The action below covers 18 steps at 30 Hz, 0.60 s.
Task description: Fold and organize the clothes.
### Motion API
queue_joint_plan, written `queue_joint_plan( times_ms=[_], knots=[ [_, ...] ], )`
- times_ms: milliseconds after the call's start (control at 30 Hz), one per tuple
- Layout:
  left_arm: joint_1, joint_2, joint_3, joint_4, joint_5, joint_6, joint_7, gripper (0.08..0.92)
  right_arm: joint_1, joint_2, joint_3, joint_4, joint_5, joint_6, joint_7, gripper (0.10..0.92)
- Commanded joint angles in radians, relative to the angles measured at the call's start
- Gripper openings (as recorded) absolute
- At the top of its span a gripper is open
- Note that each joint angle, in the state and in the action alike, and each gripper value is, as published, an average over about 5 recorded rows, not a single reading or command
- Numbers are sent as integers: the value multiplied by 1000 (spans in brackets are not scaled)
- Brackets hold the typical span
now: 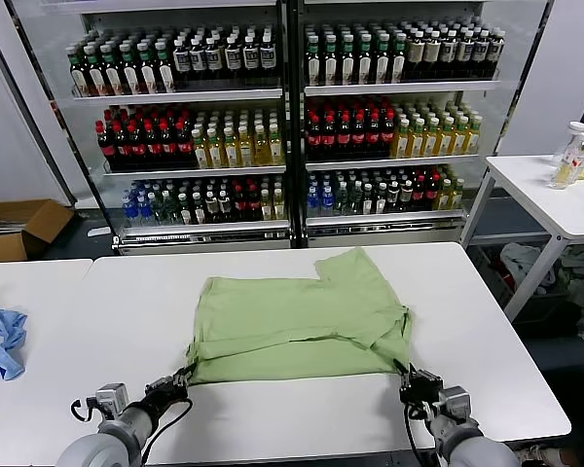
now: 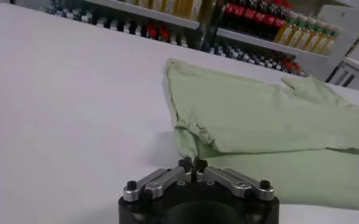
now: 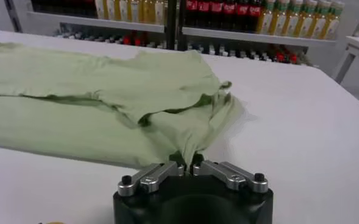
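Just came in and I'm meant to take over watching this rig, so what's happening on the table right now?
The robot is partway through folding a pale green T-shirt on the white table. The shirt lies partly folded, one sleeve pointing toward the drink shelves. Both arms work the near edge: the left gripper is shut on the shirt's near left corner, and the right gripper is shut on its near right corner. A crumpled blue cloth sits apart on the neighbouring table to the left.
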Motion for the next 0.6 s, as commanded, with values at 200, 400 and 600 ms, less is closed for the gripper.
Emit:
queue_joint_plan(
  times_ms=[200,400,600],
  knots=[
    [338,-15,-94,-277,96,3,0,91,-346,-37,122,189,-145,15,-27,156],
    [388,-14,-137,-336,160,10,-12,88,-359,-41,166,238,-186,19,-45,215],
    [308,24,-195,-348,131,-24,-48,189,-224,-60,207,252,-114,88,-38,386]
  ],
)
